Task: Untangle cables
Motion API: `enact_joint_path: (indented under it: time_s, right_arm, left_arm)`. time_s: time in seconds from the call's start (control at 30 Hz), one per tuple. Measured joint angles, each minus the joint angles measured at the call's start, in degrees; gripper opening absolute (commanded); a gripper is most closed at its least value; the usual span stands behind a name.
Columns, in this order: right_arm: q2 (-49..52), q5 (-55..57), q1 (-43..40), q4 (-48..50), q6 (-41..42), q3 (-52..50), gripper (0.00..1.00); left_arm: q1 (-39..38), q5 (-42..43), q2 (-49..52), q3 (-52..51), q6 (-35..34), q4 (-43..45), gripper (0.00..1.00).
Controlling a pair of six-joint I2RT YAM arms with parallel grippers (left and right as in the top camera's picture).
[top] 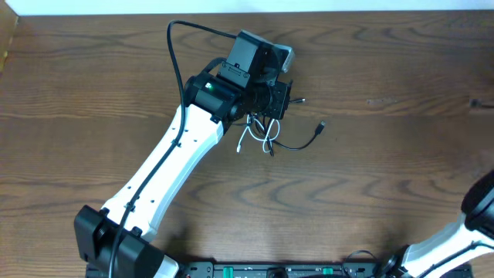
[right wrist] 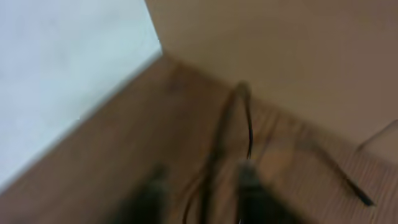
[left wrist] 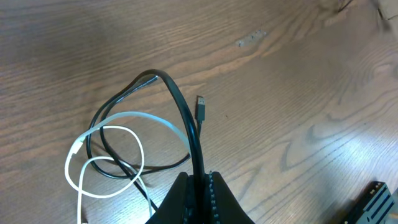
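**Three lenses, one tabletop**

Overhead first: fixed high and staring straight down, it takes in the whole table, far edge along the top of frame. Over to the left wrist camera: in tight, it peers down past the left gripper at the wood near the middle of the table. Both views catch the black cord and white cord. The right wrist camera is blurred, skimming over wood toward a table edge.

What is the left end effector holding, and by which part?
The left end effector pinches the black cable mid-cord, away from its free plug end; the white cable is not gripped.
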Motion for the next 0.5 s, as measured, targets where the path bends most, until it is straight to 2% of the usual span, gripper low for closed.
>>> enact_joint_path:
  time_s: [0.13, 0.23, 0.33, 0.4, 0.5]
  right_arm:
    - [1.1, -5.3, 0.2, -5.1, -0.2, 0.0, 0.99]
    - [-0.4, -13.6, 0.3, -11.6, -0.3, 0.0, 0.99]
    - [-3.0, -24.0, 1.7, -18.1, -0.7, 0.0, 0.99]
    - [-5.8, -35.3, 4.9, -22.3, -2.9, 0.0, 0.99]
    - [-6.8, -49.7, 12.5, -28.8, -5.6, 0.1, 0.99]
  left_arm:
    - [0.0, 0.0, 0.0, 0.0, 0.0, 0.1, 0.07]
    - [0.0, -0.1, 0.0, 0.0, 0.0, 0.6, 0.08]
    - [0.3, -0.3, 0.0, 0.0, -0.1, 1.6, 0.07]
    - [2.2, 0.1, 0.0, 0.0, -1.3, 3.1, 0.08]
    - [10.1, 7.4, 0.0, -0.1, -4.1, 6.7, 0.07]
